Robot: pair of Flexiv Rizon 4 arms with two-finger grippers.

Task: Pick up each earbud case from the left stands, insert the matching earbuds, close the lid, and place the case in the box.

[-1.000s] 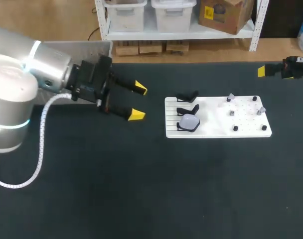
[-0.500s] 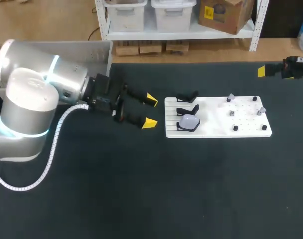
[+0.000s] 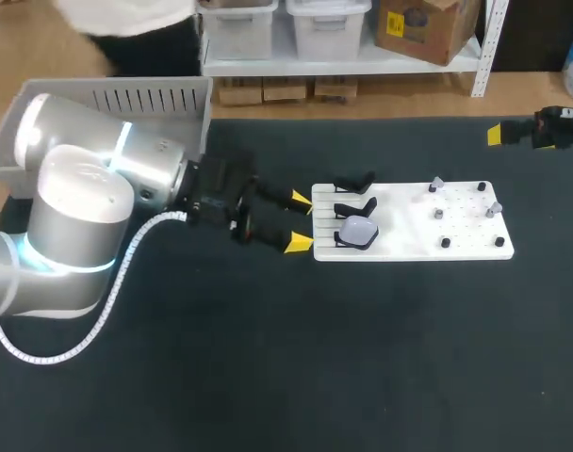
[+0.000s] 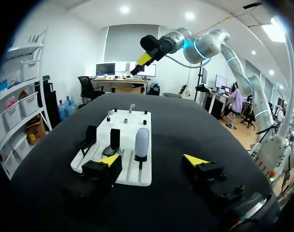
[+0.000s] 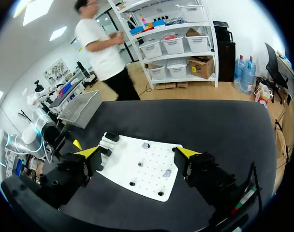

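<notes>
L gripper spread wide at white board edge, near pale case, R gripper also spread

The white board is lying on the dark table, and bare table is stretching all along the board's near side. The left gripper is standing right at the board's left edge with its fingers spread, so it is blocking that side. On the board's left part, two black stands and the white earbud case are standing close in a row, leaving only narrow gaps. Small pegs are dotting the board's right part. The right gripper is hanging beyond the board's far right corner, fingers apart. The grey box is sitting well apart from the board's left side.
</notes>
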